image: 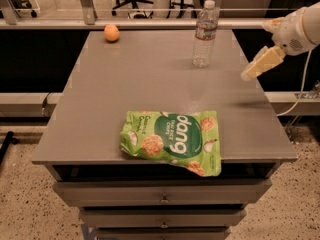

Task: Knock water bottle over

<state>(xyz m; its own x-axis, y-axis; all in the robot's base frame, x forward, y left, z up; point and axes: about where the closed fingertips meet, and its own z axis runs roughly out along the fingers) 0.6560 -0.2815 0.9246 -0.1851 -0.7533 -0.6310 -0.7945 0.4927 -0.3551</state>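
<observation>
The water bottle [205,33] stands upright near the far right of the grey table [150,84]. It is clear and ribbed, with a white cap and a white-and-red label band. My gripper [248,74] comes in from the right edge of the camera view on a white arm [300,31]. It hangs above the table's right edge, to the right of the bottle and nearer the camera, apart from it. It holds nothing that I can see.
A green "dang" snack bag [172,140] lies flat at the table's front edge. An orange fruit [111,32] sits at the far left. Drawers [162,196] are below the tabletop. A rail and office chairs stand behind the table.
</observation>
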